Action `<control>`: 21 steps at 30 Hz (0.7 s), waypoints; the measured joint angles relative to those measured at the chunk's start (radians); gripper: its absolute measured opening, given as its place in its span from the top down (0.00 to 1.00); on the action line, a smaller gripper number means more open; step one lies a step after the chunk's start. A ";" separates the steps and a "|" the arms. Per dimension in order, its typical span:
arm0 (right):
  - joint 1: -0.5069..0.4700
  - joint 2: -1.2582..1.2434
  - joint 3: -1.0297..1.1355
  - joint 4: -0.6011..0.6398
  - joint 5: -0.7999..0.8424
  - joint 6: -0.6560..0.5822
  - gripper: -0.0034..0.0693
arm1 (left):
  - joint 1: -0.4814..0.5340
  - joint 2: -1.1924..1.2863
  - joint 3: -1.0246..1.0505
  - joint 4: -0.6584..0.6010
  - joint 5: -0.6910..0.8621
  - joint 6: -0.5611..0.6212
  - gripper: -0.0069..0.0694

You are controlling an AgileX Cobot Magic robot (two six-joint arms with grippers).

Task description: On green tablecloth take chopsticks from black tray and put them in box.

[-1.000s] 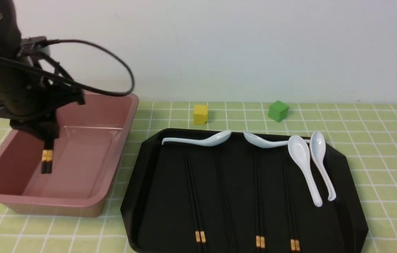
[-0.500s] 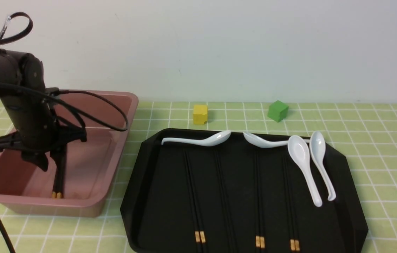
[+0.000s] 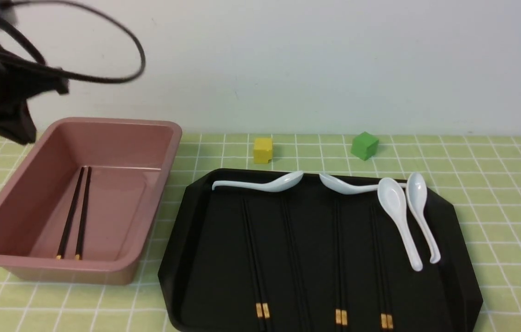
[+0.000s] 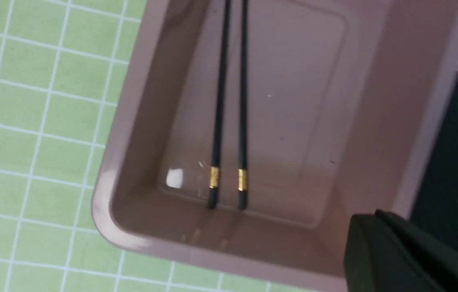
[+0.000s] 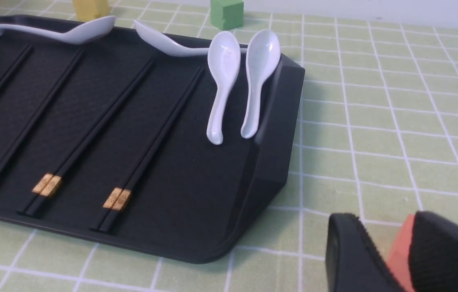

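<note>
Left claw (image 4: pixel 375 231) above, chopsticks (image 4: pixel 243 121) below in box (image 4: pixel 379 121)

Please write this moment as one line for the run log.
one pair of chopsticks flat in box | other pairs on black tray | left gripper above box, clear of chopsticks

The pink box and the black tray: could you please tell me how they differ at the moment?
The box is dusty pink with deep, sloping walls; the black tray is glossy, flat and low-rimmed. The box holds only one pair of chopsticks; the tray holds several pairs plus white spoons. Both rest on the green tablecloth.
</note>
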 joint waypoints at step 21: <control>0.000 0.000 0.000 0.000 0.000 0.000 0.62 | 0.000 -1.232 1.223 -0.642 -0.826 0.384 0.93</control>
